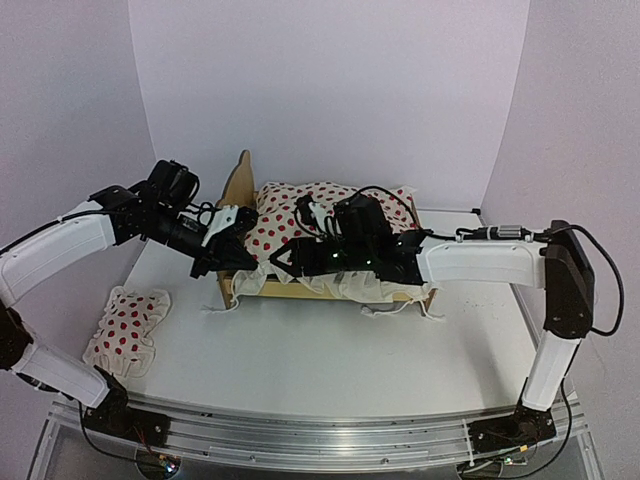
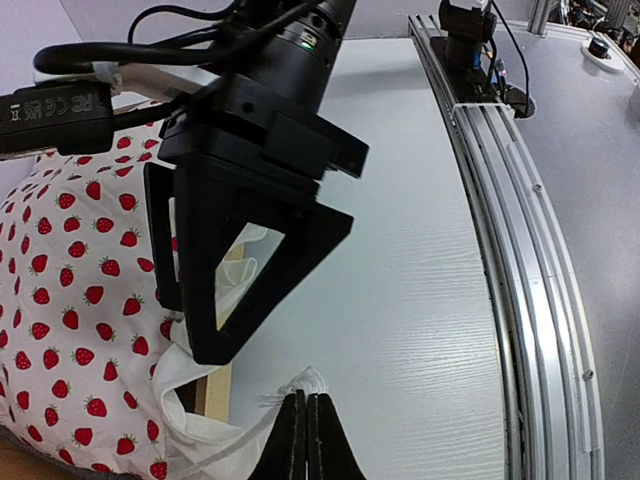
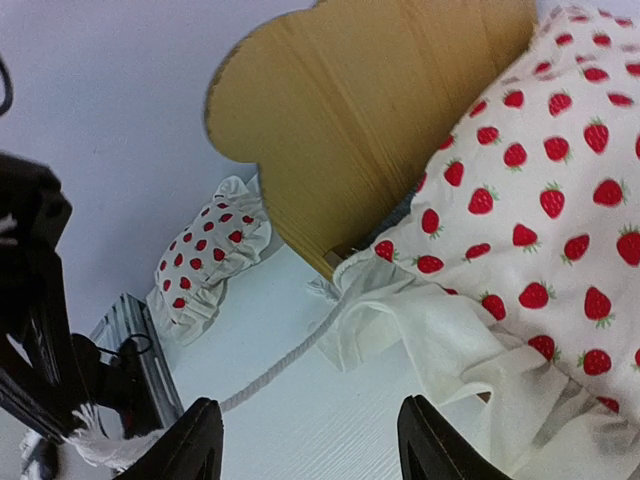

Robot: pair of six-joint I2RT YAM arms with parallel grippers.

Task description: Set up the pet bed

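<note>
Top external: one pet bed [image 1: 238,185] stands on the surface [image 1: 320,350], with one strawberry cloth [image 1: 290,215] draped over it. One pillow [image 1: 127,325] lies well apart at left and seems left to place.

Left wrist: the left gripper [image 2: 306,440] is pinched shut on the cloth's cord [image 2: 298,383].

Right wrist: the right gripper [image 3: 320,445] gapes, holding nothing, facing the headboard [image 3: 370,120].

Bright, even light; soft shadows; edges distorted.

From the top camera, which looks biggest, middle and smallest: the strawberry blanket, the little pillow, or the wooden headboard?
1. strawberry blanket
2. little pillow
3. wooden headboard, though it is partly hidden, so less sure.
</note>
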